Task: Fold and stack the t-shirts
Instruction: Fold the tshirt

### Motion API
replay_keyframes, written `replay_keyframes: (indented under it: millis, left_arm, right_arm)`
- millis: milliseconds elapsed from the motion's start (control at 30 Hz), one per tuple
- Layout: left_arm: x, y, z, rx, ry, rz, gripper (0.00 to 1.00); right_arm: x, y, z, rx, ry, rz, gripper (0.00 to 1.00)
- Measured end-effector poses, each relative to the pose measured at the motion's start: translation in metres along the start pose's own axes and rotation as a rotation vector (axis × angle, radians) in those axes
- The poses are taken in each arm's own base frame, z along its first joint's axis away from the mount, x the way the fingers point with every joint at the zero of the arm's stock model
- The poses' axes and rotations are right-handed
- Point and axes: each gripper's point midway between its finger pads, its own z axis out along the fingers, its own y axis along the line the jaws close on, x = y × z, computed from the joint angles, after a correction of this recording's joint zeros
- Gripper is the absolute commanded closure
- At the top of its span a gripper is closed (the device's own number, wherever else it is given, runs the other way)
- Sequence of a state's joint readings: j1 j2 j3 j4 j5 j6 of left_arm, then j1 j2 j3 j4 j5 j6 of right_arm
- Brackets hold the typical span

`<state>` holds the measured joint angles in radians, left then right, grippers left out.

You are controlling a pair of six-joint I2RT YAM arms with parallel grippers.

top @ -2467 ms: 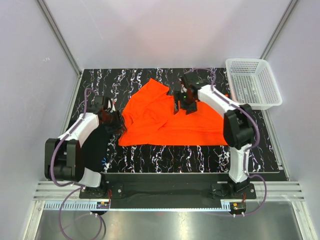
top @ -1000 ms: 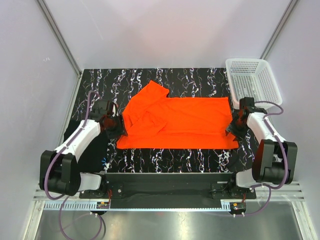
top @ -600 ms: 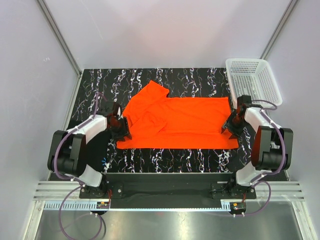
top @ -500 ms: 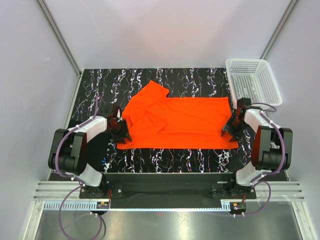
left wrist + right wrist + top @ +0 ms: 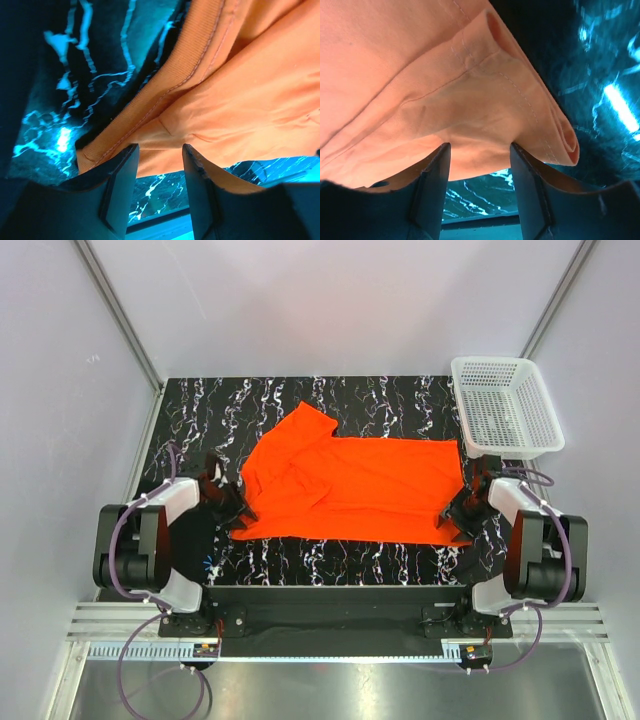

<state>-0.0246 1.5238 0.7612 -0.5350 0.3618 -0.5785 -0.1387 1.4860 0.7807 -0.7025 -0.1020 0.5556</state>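
- Your table [image 5: 250, 400] has a black marbled top that fills the work area.
- The orange shirt [image 5: 370, 485] lies spread across the middle of the table, its long way running left to right. One sleeve points to the far side at the left end, and the cloth is creased there.
- The basket [image 5: 505, 410] sits at the far right corner, just beside the orange shirt's far right corner.
- The black shirt [image 5: 195, 540] lies folded at the near left, under your left arm and near the orange shirt's near left corner.
- Your left tool [image 5: 232, 508] sits low at the orange shirt's near left corner. It is released: the fingers [image 5: 120, 185] stand apart, and the stitched hem lies flat across the gap at their tips.
- Your right tool [image 5: 455, 515] sits low at the near right corner. It is released too: its fingers [image 5: 432, 190] stand apart, with the doubled hem spanning the gap, unpinched.
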Motion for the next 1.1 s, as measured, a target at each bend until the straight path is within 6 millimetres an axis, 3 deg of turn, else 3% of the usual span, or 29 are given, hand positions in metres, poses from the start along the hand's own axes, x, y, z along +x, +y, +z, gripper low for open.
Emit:
replay_keyframes:
  millis: [100,133,300,467,567,767,867,967,1000,1067,1100]
  left_arm:
    - [0.002,0.007,-0.005,-0.03,-0.008,-0.024,0.51]
    - [0.003,0.011,-0.007,-0.046,-0.012,-0.03,0.52]
    - [0.013,0.031,-0.023,-0.133,-0.031,-0.065,0.51]
    - [0.008,0.023,-0.052,-0.119,-0.098,-0.032,0.49]
    - [-0.01,0.003,-0.07,-0.07,-0.162,0.014,0.49]
    - [-0.058,-0.043,-0.099,0.021,-0.279,0.12,0.5]
    - [-0.084,-0.06,-0.099,0.043,-0.305,0.163,0.51]
    - [-0.108,-0.077,-0.097,0.072,-0.33,0.197,0.51]
    - [-0.116,-0.082,-0.096,0.084,-0.343,0.207,0.51]
    - [-0.129,-0.091,-0.095,0.099,-0.36,0.217,0.53]
    - [-0.135,-0.094,-0.095,0.104,-0.366,0.22,0.53]
  right_arm:
    - [0.01,-0.001,-0.002,-0.025,0.008,0.023,0.37]
    - [0.013,0.0,-0.004,-0.036,0.011,0.033,0.01]
    - [0.02,0.008,-0.016,-0.105,0.001,0.056,0.0]
    - [0.014,0.012,-0.036,-0.121,-0.041,0.032,0.0]
    - [-0.006,0.021,-0.057,-0.123,-0.097,-0.012,0.0]
    - [-0.075,0.061,-0.113,-0.19,-0.314,-0.103,0.0]
    - [-0.099,0.083,-0.116,-0.224,-0.324,-0.141,0.16]
    - [-0.123,0.099,-0.099,-0.222,-0.312,-0.153,0.29]
    - [-0.129,0.102,-0.092,-0.218,-0.308,-0.156,0.41]
    - [-0.136,0.106,-0.08,-0.205,-0.29,-0.16,0.54]
    - [-0.142,0.109,-0.075,-0.197,-0.283,-0.158,0.56]
